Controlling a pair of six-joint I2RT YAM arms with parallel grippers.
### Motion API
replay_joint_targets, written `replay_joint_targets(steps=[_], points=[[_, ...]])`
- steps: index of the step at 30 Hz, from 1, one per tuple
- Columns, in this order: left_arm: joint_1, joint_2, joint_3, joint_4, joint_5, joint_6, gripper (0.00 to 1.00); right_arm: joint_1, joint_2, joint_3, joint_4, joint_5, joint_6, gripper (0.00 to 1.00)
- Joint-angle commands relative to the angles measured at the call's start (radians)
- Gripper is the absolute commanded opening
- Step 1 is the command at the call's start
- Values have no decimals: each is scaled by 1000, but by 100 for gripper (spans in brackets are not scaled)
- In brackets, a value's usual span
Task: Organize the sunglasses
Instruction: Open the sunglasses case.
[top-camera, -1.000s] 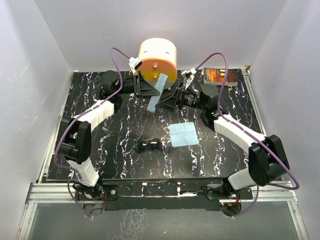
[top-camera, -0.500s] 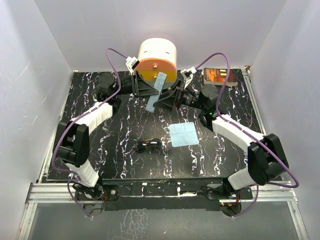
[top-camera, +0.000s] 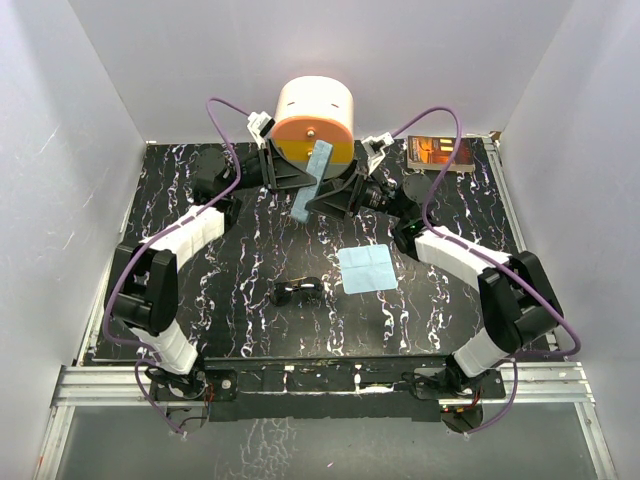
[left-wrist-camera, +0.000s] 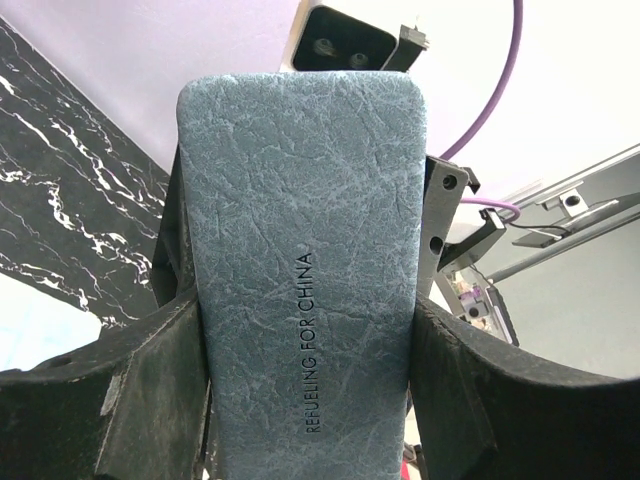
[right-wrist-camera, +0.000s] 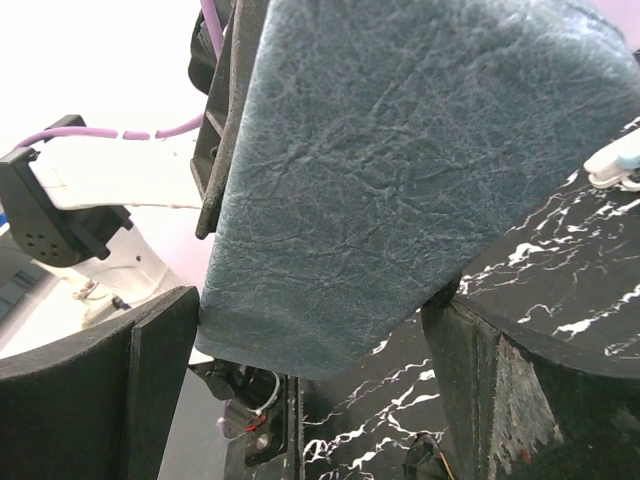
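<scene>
The left gripper (top-camera: 292, 172) has risen slightly with the case (top-camera: 312, 185) clamped in it. The right gripper (top-camera: 335, 195) has nosed in, jaws wide apart astride the case's free end. It should close squarely before prying. The sunglasses (top-camera: 298, 292) lie on the table (top-camera: 200, 300), well short of both grippers.

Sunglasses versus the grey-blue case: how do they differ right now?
The sunglasses lie on the table, untouched; the case is gripped in the left hand, raised and tilted. The sunglasses are small, black and thin-framed; the case is a larger, textured grey-blue slab. Both sit near the table's left-right middle.
</scene>
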Motion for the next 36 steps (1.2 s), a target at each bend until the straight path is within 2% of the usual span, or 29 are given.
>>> replay_joint_targets(steps=[1, 8, 15, 20, 22, 24, 28, 30, 36], points=[[-43, -104, -9, 43, 11, -16, 0, 5, 45, 14, 226, 17, 52, 99], [-42, -109, -17, 1, 18, 42, 0, 5, 32, 25, 248, 18, 92, 99], [-42, -109, -17, -78, 16, 127, 0, 6, 15, 58, 153, 33, 79, 99], [-43, -116, -12, -119, 18, 152, 0, 8, 27, 77, 111, 38, 72, 95], [-42, -120, -12, -111, 18, 143, 0, 8, 29, 74, 108, 42, 76, 87], [-42, -126, -13, -96, 22, 126, 0, 8, 31, 68, 103, 50, 78, 73], [-42, -139, -17, -78, 21, 91, 0, 7, 32, 47, 105, 59, 77, 25], [-42, -144, -25, -57, 18, 70, 0, 7, 39, 38, 118, 59, 93, 10], [-42, -161, -47, -18, 19, 32, 0, 3, 50, 11, 206, 67, 154, 8]])
